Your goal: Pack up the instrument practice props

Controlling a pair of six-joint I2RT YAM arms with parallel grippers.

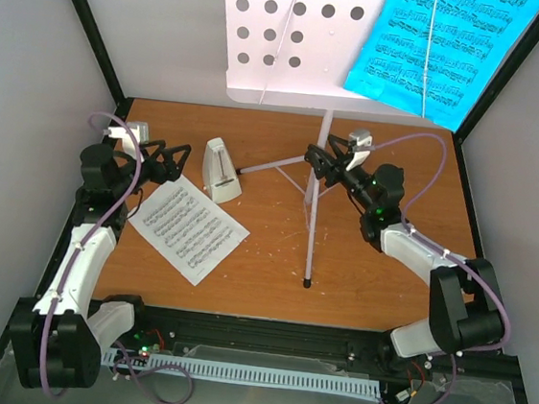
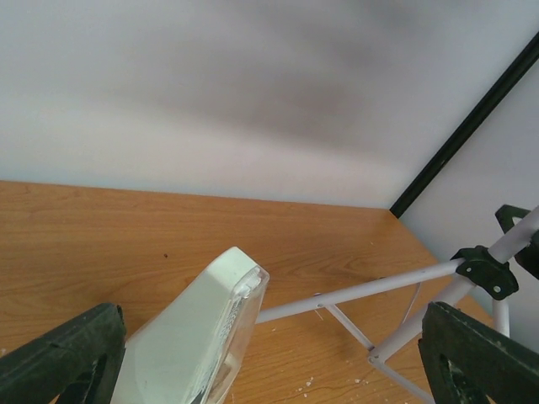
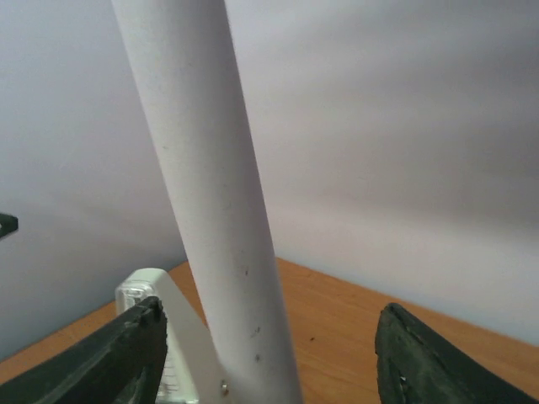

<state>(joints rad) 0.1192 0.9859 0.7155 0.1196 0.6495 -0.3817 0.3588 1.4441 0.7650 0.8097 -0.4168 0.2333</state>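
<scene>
The lilac music stand has its perforated tray [image 1: 277,34] high at the back, and a bright-blue sheet-music page [image 1: 440,46] rests on the tray's right side. My right gripper [image 1: 320,161] straddles the stand's pole [image 3: 210,210]. It is open, with a gap on each side of the pole, and its fingers [image 3: 438,362] do not touch it. The white metronome [image 1: 221,170] stands upright left of the tripod legs [image 2: 362,290]. My left gripper [image 1: 165,162] is open just left of the metronome [image 2: 198,337]. A white sheet-music page [image 1: 188,227] lies flat near the left arm.
Grey walls with black frame posts [image 2: 463,135] enclose the wooden table [image 1: 273,260] on three sides. One tripod leg [image 1: 312,235] reaches toward the table's near middle. Small crumbs dot the wood by the legs.
</scene>
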